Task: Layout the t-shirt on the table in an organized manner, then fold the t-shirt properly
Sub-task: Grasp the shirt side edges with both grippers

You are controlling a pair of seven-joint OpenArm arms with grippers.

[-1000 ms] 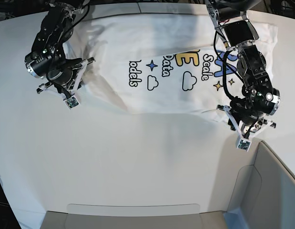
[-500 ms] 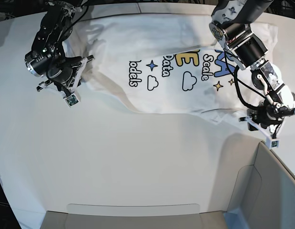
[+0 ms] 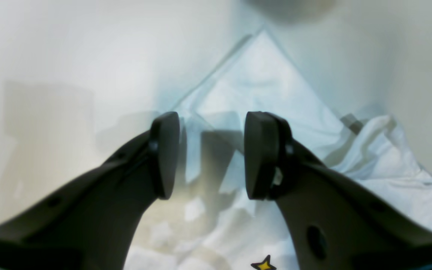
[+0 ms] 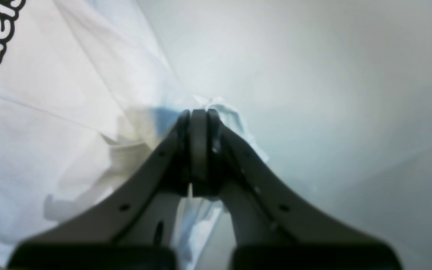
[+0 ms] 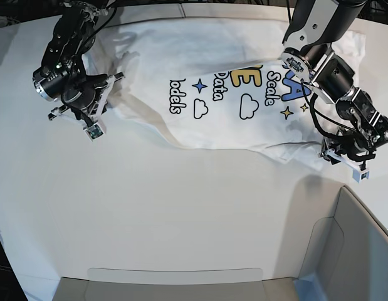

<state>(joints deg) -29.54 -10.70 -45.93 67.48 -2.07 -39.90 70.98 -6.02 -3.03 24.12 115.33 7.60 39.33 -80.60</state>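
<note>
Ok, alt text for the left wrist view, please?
The left end effector hangs open over a pointed corner of the white t-shirt lying on the white table. A small yellow star print shows at the bottom edge.

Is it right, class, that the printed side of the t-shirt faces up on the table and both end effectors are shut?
Not quite. The t-shirt lies print-up, and the right end effector is shut, but the left wrist view shows the left end effector open.

T-shirt (image 5: 225,88) lies across the far half of the table (image 5: 181,207), print up. My right gripper (image 5: 96,103) sits at its edge on the view's left, my left gripper (image 5: 347,160) at its near corner on the view's right.
</note>
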